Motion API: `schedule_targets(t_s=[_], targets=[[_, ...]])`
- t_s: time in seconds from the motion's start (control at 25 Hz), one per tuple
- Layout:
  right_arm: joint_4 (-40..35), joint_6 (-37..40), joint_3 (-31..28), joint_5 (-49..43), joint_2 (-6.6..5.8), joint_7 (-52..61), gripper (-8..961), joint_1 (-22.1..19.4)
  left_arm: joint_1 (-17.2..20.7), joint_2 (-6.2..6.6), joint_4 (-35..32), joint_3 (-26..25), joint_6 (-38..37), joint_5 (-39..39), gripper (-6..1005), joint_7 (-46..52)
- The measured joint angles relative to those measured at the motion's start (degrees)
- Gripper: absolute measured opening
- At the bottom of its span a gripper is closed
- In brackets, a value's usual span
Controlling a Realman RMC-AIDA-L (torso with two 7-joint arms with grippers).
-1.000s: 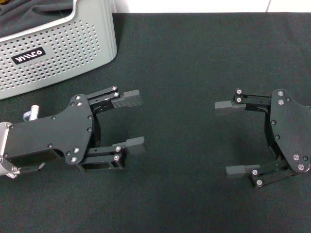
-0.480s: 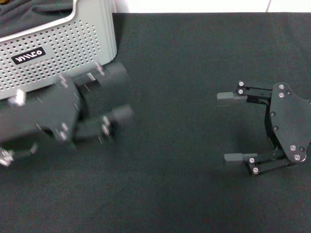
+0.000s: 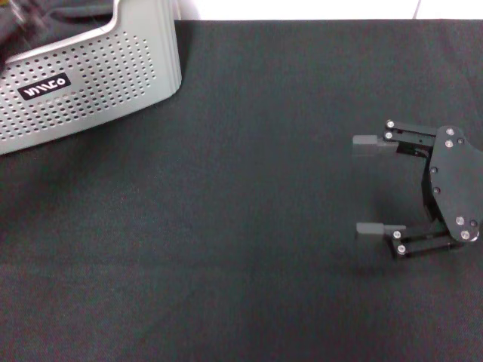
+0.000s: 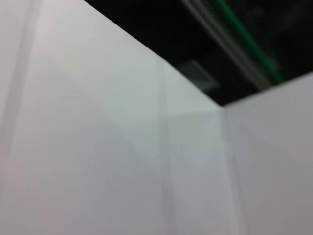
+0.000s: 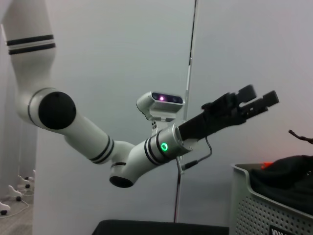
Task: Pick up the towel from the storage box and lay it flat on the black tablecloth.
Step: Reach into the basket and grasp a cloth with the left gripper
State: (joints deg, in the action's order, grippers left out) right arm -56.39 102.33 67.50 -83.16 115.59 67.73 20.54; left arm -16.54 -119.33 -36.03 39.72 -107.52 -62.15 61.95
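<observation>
While both grippers gape, L (image 5: 254,100) up, R (image 3: 370,187) low, grey perforated storage box (image 3: 90,83) holds dark cloth.

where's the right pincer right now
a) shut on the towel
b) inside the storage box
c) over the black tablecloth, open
c: in the head view the right pincer hangs over the black tablecloth with its fingers spread, far from the storage box.

Right pincer (image 3: 364,186), fingers apart, over the black tablecloth (image 3: 249,226); storage box (image 3: 90,83) far left.
</observation>
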Motion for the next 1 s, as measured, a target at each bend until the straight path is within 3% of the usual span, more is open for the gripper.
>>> schedule_targets(t_s=[0.36,0.68,1.0], targets=[[0.1,-2.9,0.0,-0.3,-0.2,-0.4,885,0.5,-1.9,-0.44,0.2,-1.5,12.6,10.5,786,-5.9],[-0.1,-5.7,0.0,-0.4,-0.24,-1.6,885,1.1,-5.7,-0.5,0.0,-1.8,25.6,13.9,786,-15.3],[-0.1,-6.7,-1.1,-0.4,-0.28,-2.1,885,1.5,-5.2,-0.07,-0.1,-3.7,33.0,16.8,787,-18.9]])
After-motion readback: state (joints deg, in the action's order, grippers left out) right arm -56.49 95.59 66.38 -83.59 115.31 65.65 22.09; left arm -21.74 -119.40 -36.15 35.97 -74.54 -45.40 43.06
